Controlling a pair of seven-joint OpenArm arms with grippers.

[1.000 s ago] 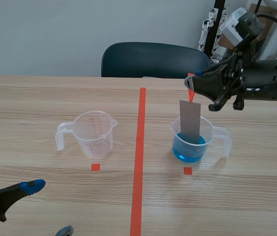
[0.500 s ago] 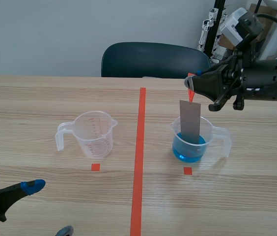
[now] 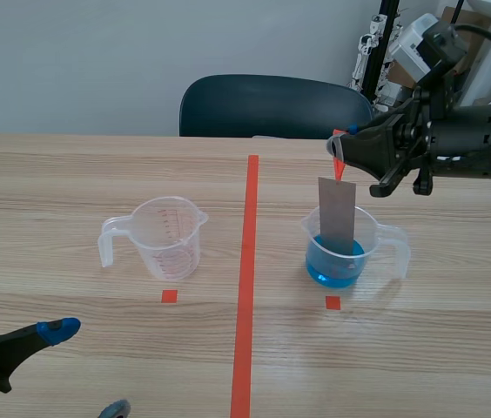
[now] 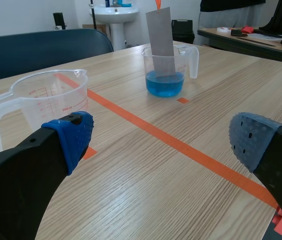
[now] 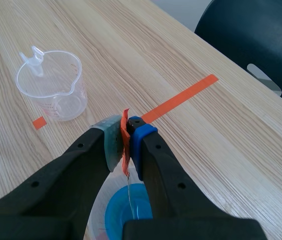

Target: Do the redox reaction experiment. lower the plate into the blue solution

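Plate [image 3: 337, 216] hanging in beaker [image 3: 312, 237], right gripper [image 3: 339, 146] pinching orange tab [image 3: 339, 167]

Lower end of the plate [image 3: 337, 215] veiled by the right jug [image 3: 396, 246]
It shows only dimly through the jug's wall, so its depth in the blue liquid [image 3: 334, 272] cannot be told. In the right wrist view the right gripper [image 5: 126, 142] covers most of that jug. The printed scale on the left jug [image 3: 169, 235] is too small to read.
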